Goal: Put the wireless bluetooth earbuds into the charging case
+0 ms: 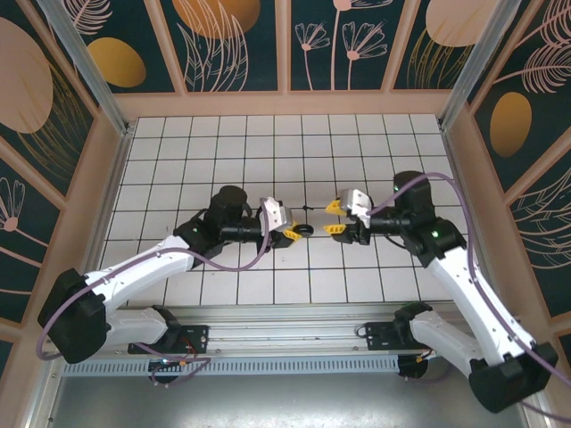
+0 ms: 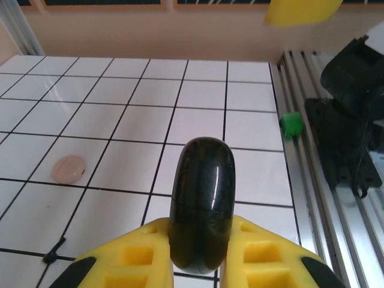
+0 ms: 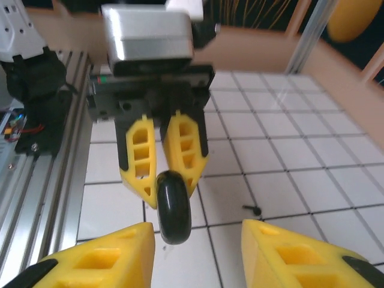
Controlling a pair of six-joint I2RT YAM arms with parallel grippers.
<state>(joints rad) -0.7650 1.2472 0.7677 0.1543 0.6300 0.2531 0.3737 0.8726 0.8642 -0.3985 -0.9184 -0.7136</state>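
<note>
the left gripper [image 2: 201,231] is pinched on the charging case [image 2: 201,198], its yellow fingers pressed against the two broad sides of the lower end. the rounded upper end stands free. the case hangs over the middle of the table [image 1: 223,143], a little toward the near edge, and does not touch the tiles. it looks closed, and i cannot make out a lid seam for certain.

the right gripper [image 3: 197,231] faces it from the opposite side with its fingers spread, holding nothing. the case sits just beyond its tips.

one black earbud [image 3: 254,209] lies on a tile near the table's middle, just beside the two grippers on the side toward the far edge. a pale pink round disc [image 2: 69,168] lies flat on the table, well apart from the case.

the case is likely a light, rigid shell. its gloss and curved ends suggest it is slippery and may pivot or squirt out of a two-point pinch. the safest hold seems to be across the flatter sides and low down, so the lid end stays free to open.

the earbud is tiny, hard and nearly weightless, so it would probably skitter on the glossy tile. a narrow pinch across its stem or body, coming straight down, seems best.
</note>
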